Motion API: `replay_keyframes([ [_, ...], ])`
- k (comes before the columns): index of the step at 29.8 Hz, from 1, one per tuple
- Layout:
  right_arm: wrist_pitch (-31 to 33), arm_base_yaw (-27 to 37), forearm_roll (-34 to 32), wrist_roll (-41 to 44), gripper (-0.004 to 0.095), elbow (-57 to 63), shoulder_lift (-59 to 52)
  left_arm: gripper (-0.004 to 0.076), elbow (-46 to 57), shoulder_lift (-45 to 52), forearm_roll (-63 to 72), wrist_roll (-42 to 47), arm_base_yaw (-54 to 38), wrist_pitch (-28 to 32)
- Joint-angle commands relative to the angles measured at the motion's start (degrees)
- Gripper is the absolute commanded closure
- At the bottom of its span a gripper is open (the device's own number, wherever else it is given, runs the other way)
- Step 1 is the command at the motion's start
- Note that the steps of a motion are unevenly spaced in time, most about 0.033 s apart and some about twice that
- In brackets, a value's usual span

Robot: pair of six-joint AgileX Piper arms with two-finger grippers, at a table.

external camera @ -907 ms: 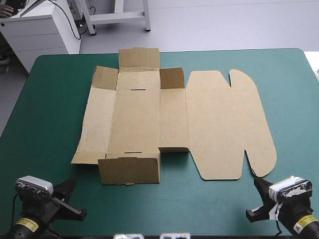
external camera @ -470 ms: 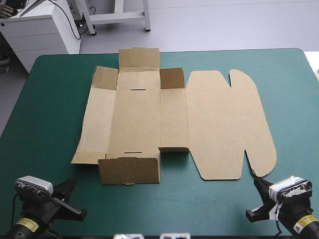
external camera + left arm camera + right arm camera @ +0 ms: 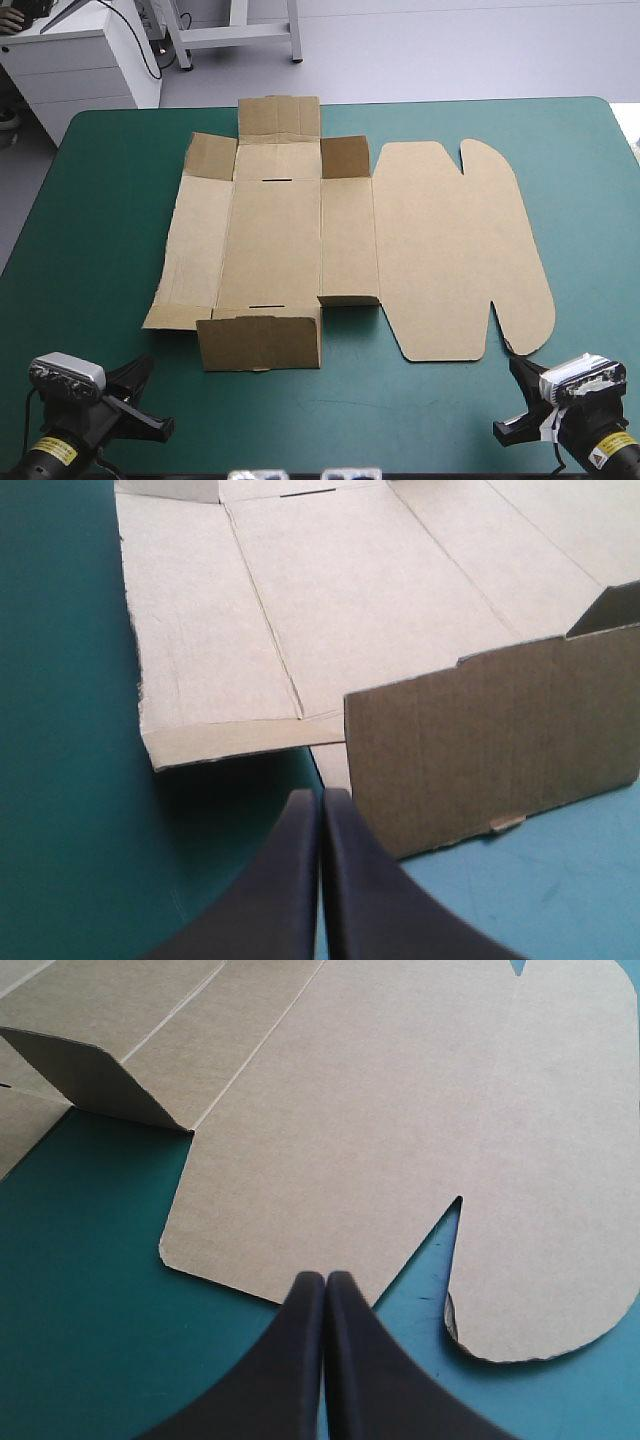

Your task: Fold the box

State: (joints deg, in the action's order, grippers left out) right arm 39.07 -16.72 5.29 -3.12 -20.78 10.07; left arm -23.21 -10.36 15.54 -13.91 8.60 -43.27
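Note:
The brown box (image 3: 300, 240) lies mostly flat in the middle of the teal-green table (image 3: 100, 200). Its wide lid (image 3: 455, 250) with rounded ears lies flat to the right. A near flap (image 3: 258, 343) stands raised, and small flaps at the far end stand partly up. My left gripper (image 3: 138, 372) rests at the near left corner, shut, just short of the raised near flap (image 3: 495, 750). My right gripper (image 3: 518, 368) sits at the near right, shut, its tip (image 3: 324, 1278) at the lid's near edge (image 3: 400, 1140) beside a notch.
Bare teal-green cover surrounds the box on the left (image 3: 90, 280) and along the near edge (image 3: 380, 420). A white cabinet (image 3: 80, 70) stands beyond the table's far left corner.

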Motion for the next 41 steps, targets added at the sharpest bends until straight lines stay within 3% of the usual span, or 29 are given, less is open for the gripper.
replay_keyframes([
  [1,-3.9,0.1,0.0,0.0,0.0928,-1.5,0.5,0.0732,-2.8,-1.7,1.5,1.2,-0.1,5.3],
  [16,-3.9,0.1,0.0,0.0,0.0928,-1.5,0.5,0.0732,-28.5,-37.8,-5.4,5.2,-0.1,4.7],
  [22,-3.9,0.1,0.0,0.0,0.0928,-1.5,0.5,0.0732,-36.8,-51.8,-6.8,4.8,-1.8,0.9],
  [26,-3.9,0.1,0.0,0.0,0.0927,-1.5,0.5,0.0724,-40.4,-58.3,1.6,-1.8,-8.0,-2.2],
  [32,-3.9,0.1,0.0,0.0,0.0928,-1.5,0.5,0.0716,-43.5,-67.5,30.0,-20.3,-24.6,-12.4],
  [36,-3.9,0.1,0.0,0.0,0.0928,-1.5,0.5,0.0716,-46.2,-74.4,33.9,-21.4,-30.9,-17.7],
  [41,-3.9,0.1,0.0,0.0,0.0928,-1.5,0.5,0.0716,-48.8,-81.9,33.9,-21.4,-32.3,-19.8],
])
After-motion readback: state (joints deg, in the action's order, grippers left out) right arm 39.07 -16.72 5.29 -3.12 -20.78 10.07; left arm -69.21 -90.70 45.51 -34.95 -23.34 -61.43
